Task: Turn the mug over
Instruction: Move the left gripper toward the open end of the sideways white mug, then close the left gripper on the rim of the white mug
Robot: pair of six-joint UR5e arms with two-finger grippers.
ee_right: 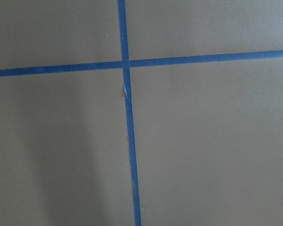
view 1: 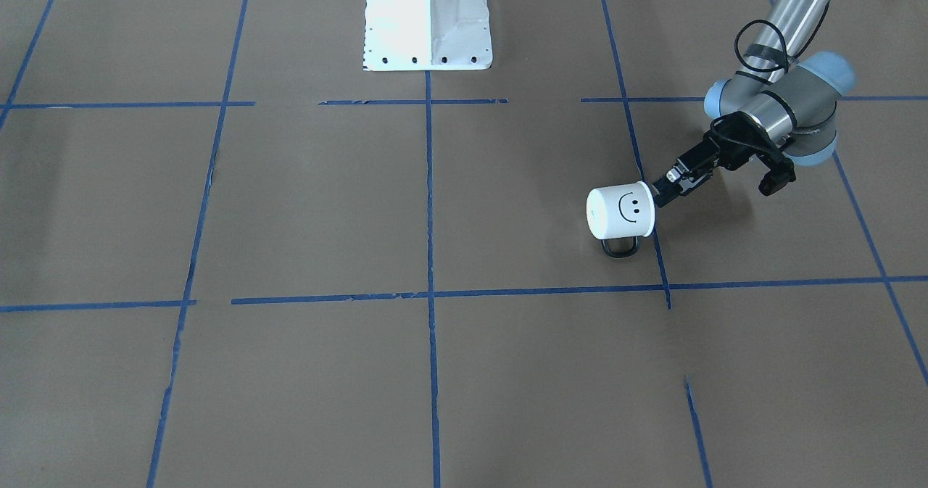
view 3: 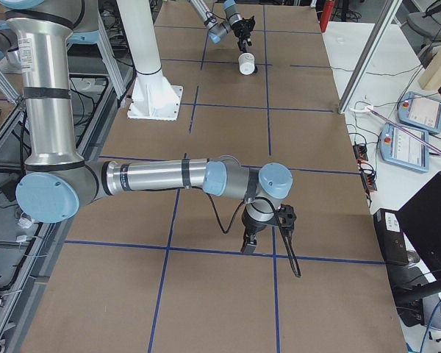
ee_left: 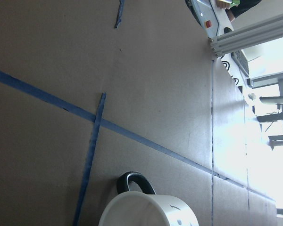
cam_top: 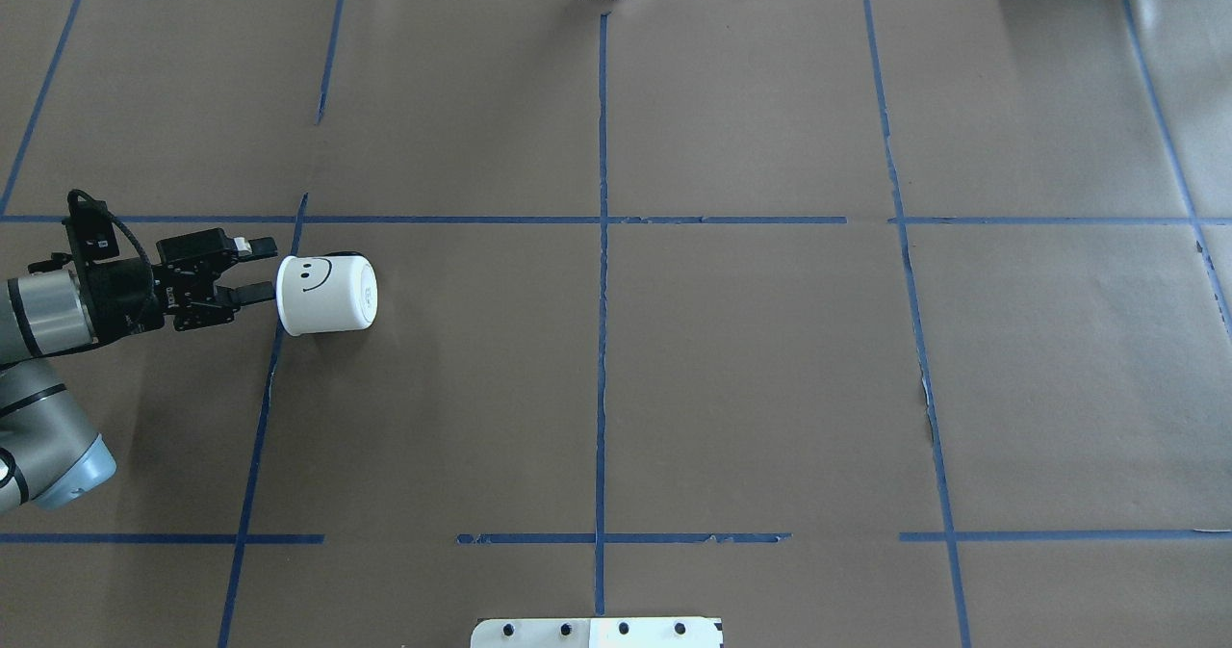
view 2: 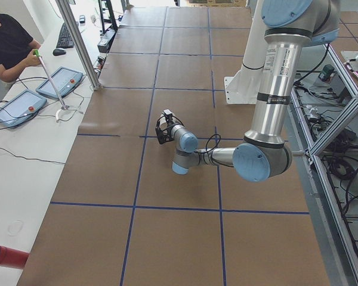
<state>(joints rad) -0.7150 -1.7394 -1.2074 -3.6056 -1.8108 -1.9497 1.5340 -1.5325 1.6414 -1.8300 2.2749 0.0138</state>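
Observation:
The white mug (cam_top: 325, 294) lies on its side on the brown table, smiley face up. Its black handle (view 1: 621, 247) points away from the robot. Its flared rim faces my left gripper (cam_top: 258, 268). That gripper is open, tilted down toward the table, its fingertips (cam_top: 260, 292) right at the rim; I cannot tell whether they touch it. The front view shows the mug (view 1: 620, 212) and the gripper (view 1: 661, 191) the same way. The left wrist view shows the mug's rim (ee_left: 146, 212) at the bottom edge. My right gripper (view 3: 264, 234) hangs over bare table far from the mug; I cannot tell whether it is open.
Blue tape lines (cam_top: 602, 272) divide the brown paper-covered table into squares. The white robot base (view 1: 428, 20) stands at the robot's edge of the table. An operator with control tablets (view 2: 59, 82) sits beyond the far edge.

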